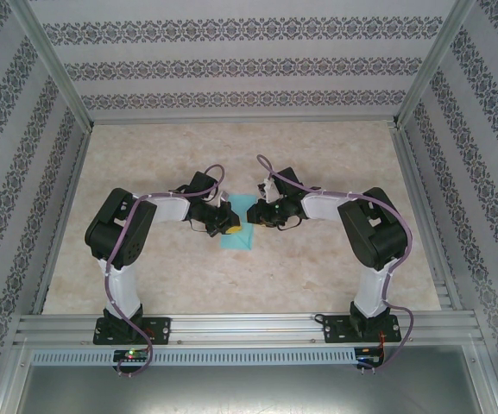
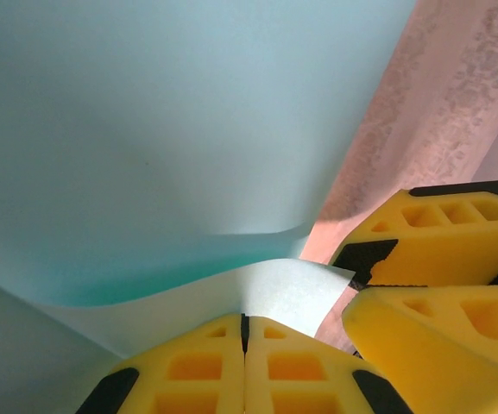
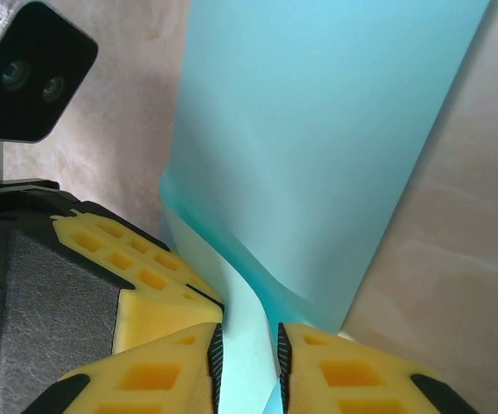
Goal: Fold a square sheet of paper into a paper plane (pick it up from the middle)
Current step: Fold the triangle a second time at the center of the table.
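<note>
The square sheet of paper [image 1: 235, 236] is plain turquoise and lies mid-table between the two arms. Its near part curls up off the table in the left wrist view [image 2: 162, 129]. My left gripper [image 2: 245, 317] is shut on a lifted pale flap of the sheet, and the yellow pads [image 2: 197, 362] meet with the paper edge pinched between them. My right gripper [image 3: 249, 332] stands open, a narrow gap between its ribbed pads, and a folded-up strip of the sheet [image 3: 318, 129] runs through that gap. From above, the left gripper [image 1: 228, 226] and the right gripper [image 1: 257, 216] nearly touch.
The right gripper's yellow fingers [image 2: 430, 250] sit close beside my left jaws. The left gripper's fingers [image 3: 136, 267] and its wrist camera [image 3: 24, 73] crowd the right wrist view. A beige marbled tabletop [image 1: 335, 164] spreads out to aluminium frame rails [image 1: 421, 190].
</note>
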{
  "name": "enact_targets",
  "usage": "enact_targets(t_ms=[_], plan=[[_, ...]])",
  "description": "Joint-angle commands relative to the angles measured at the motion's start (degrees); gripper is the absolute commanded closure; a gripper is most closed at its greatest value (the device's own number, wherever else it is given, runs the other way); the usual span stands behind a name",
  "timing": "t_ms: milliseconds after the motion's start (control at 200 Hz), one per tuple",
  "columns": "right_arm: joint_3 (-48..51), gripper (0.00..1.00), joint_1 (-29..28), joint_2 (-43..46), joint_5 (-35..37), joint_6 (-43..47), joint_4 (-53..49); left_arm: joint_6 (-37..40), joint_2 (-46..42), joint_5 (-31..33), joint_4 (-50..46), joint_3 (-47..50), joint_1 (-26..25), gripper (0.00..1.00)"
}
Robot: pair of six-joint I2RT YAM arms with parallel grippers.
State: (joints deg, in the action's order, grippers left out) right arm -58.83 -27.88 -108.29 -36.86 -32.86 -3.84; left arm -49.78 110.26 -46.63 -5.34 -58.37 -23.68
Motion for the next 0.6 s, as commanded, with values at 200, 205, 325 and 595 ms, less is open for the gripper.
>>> enact_targets(t_ms=[200, 205, 325, 595], plan=[[2.1, 0.74, -1.0, 0.2, -0.2, -1.7, 2.1, -0.3, 0.5, 0.6, 1.0, 0.5, -0.9, 0.92], [2.1, 0.74, -1.0, 0.2, -0.2, -1.8, 2.1, -0.3, 0.5, 0.5, 1.0, 0.5, -0.9, 0.92], [2.2, 0.82, -1.0, 0.4, 0.2, -2.0, 2.5, -0.2, 0.4, 0.5, 0.9, 0.6, -0.9, 0.92], [0.4, 0.95, -1.2, -0.3, 2.1, 3.6, -0.6, -0.1, -0.2, -0.2, 1.1, 0.1, -0.9, 0.92]])
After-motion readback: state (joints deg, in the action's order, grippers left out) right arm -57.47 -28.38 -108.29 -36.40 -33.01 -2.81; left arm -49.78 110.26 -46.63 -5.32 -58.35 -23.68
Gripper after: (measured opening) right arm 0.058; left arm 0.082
